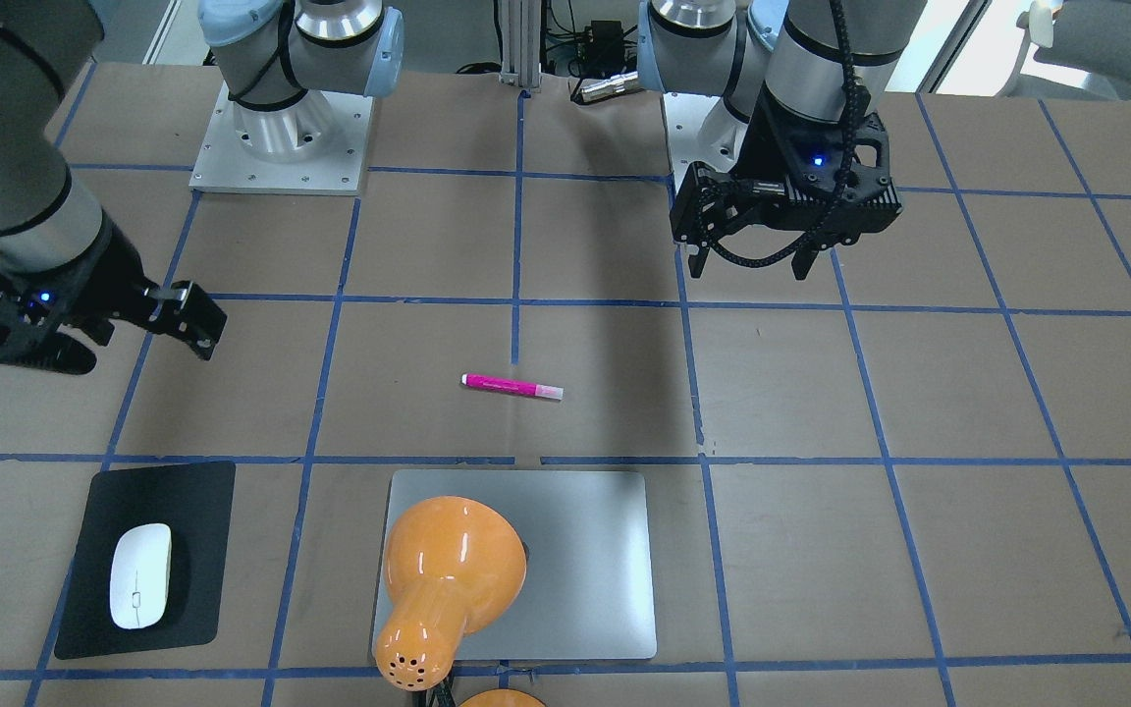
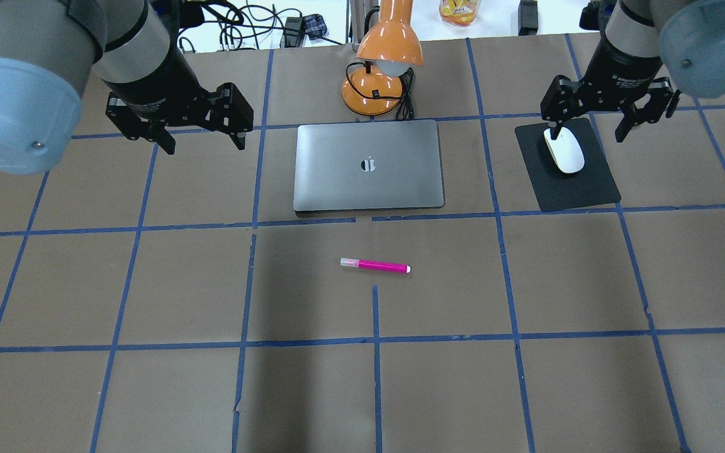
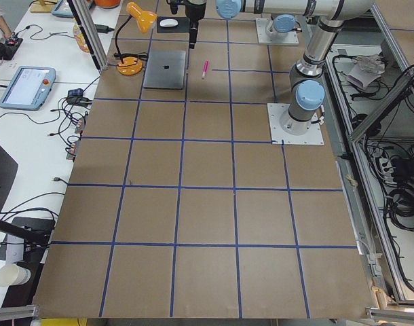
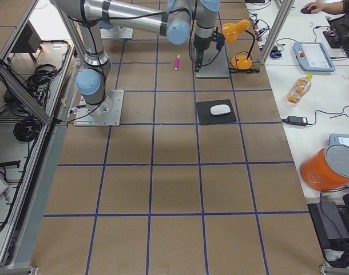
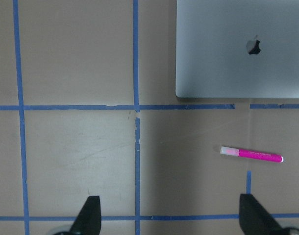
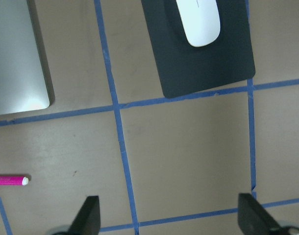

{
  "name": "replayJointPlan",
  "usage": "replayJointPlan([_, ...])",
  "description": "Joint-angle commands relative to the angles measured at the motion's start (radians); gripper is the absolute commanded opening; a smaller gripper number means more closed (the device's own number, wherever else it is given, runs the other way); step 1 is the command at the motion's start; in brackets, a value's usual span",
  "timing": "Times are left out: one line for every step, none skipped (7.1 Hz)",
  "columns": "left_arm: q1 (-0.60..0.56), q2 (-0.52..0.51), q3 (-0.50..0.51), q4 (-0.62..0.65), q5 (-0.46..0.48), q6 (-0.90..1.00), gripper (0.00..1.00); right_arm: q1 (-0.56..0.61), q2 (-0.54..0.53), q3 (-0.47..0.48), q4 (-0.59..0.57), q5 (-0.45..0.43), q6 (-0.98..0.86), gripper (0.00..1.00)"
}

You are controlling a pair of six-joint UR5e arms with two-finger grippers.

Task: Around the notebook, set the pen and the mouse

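The magenta pen (image 2: 375,265) lies flat on the brown table, on the robot's side of the silver-grey notebook (image 2: 369,165), a short gap from its near edge. The white mouse (image 2: 565,151) rests on a black pad to the notebook's right. My left gripper (image 2: 205,146) hangs open above the table left of the notebook and holds nothing. My right gripper (image 2: 588,136) is open and empty in the air over the mouse pad's area. The left wrist view shows the pen (image 5: 251,154) and the notebook (image 5: 242,49). In the right wrist view the mouse (image 6: 201,22) sits at the top edge.
The black mouse pad (image 2: 579,182) lies under the mouse. An orange desk lamp (image 2: 381,63) stands just behind the notebook's far edge, its shade (image 1: 448,565) leaning over the notebook. Blue tape lines grid the brown table. Cables and clutter lie beyond the table's far edge.
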Motion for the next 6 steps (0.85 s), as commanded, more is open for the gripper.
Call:
replayJointPlan([0.0,0.005,-0.007,-0.012,0.0,-0.033,1.0,0.008,-0.095,0.065,0.015,-0.003,0.005,1.0])
replayJointPlan([0.0,0.005,-0.007,-0.014,0.0,-0.051,1.0,0.008,-0.096,0.05,0.016,0.0,0.004,1.0])
replayJointPlan([0.0,0.005,-0.006,-0.031,0.0,-0.052,1.0,0.008,-0.096,0.048,0.015,0.001,0.002,1.0])
replayJointPlan([0.0,0.011,-0.006,-0.084,-0.001,-0.052,1.0,0.008,-0.098,0.045,0.016,0.001,-0.002,1.0])
replayJointPlan([0.0,0.013,-0.006,-0.086,-0.003,-0.052,1.0,0.008,-0.096,0.041,0.015,0.003,-0.002,1.0])
replayJointPlan([0.0,0.013,-0.006,-0.085,-0.003,-0.052,1.0,0.008,-0.096,0.039,0.013,0.001,-0.001,1.0])
